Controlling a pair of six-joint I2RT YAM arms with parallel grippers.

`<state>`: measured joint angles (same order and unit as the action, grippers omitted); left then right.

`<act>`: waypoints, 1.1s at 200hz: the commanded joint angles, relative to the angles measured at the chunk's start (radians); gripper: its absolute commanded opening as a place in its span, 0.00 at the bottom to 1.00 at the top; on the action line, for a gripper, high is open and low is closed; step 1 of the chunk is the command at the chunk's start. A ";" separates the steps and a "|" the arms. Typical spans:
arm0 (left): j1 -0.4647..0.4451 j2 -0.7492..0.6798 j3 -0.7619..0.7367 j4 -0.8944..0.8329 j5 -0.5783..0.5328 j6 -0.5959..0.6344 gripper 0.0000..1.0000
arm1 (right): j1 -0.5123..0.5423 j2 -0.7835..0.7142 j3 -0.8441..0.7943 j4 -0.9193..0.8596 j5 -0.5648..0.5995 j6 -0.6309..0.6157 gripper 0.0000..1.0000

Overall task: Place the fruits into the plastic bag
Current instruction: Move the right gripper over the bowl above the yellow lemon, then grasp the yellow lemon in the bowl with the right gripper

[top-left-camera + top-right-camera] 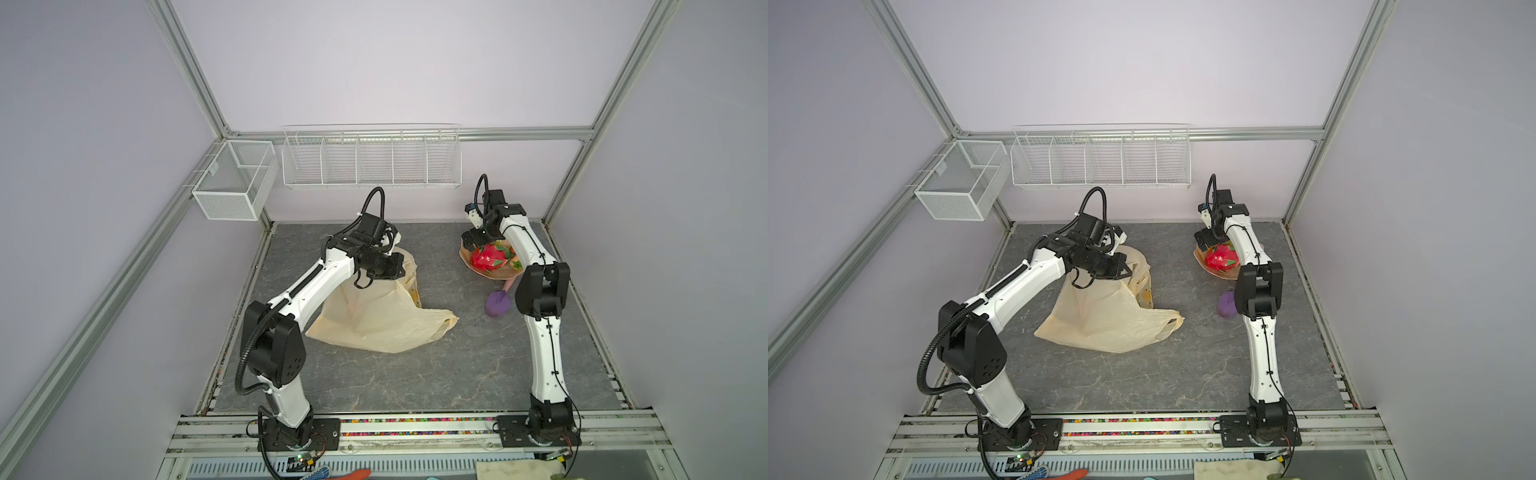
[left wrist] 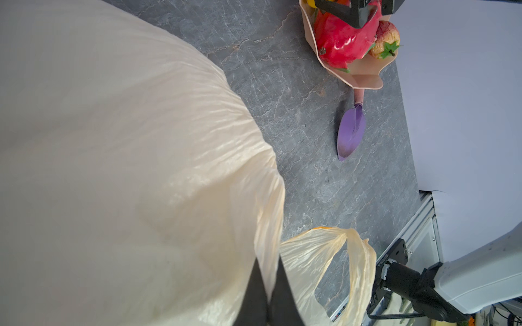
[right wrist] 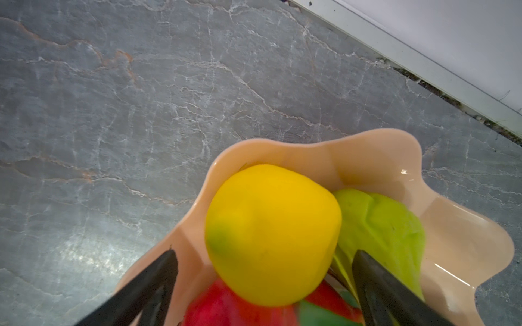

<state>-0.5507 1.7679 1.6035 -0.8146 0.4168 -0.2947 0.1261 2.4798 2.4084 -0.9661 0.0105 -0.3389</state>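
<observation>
Right gripper (image 3: pixel 264 251) hangs wide open astride a smooth yellow toy citrus (image 3: pixel 271 225) in the peach wavy-edged dish (image 3: pixel 367 146); left gripper (image 2: pixel 268 282) pinches shut on the crinkly cream plastic bag (image 2: pixel 141 169) on the grey surface (image 2: pixel 310 175).

Grey bench (image 1: pixel 374 382) veined with pale marble cracks, crinkly cream-yellow plastic bag (image 1: pixel 374 324), peach-pink dish (image 3: pixel 466 225), in the dish a bright yellow citrus (image 3: pixel 271 234), lime-green fruit (image 3: pixel 389 225), glossy red-pink dragon fruit (image 2: pixel 341 42) with green scales, beside the dish a purple scoop (image 2: pixel 351 132), pink handle (image 2: pixel 359 97)
</observation>
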 commanded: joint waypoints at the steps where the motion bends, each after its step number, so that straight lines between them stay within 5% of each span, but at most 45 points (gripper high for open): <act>1: -0.005 0.010 0.041 -0.026 -0.009 0.012 0.00 | -0.008 0.040 0.025 0.001 -0.010 -0.019 0.98; 155: -0.023 0.010 0.042 -0.017 -0.027 0.004 0.00 | -0.009 0.031 0.031 0.059 -0.004 0.031 0.45; 220: -0.023 -0.005 0.016 0.010 -0.025 0.001 0.00 | -0.009 -0.172 -0.164 0.215 -0.044 0.135 0.39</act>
<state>-0.5697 1.7714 1.6142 -0.8192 0.3969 -0.2955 0.1192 2.4481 2.3089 -0.8463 0.0013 -0.2619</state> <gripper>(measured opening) 0.047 0.633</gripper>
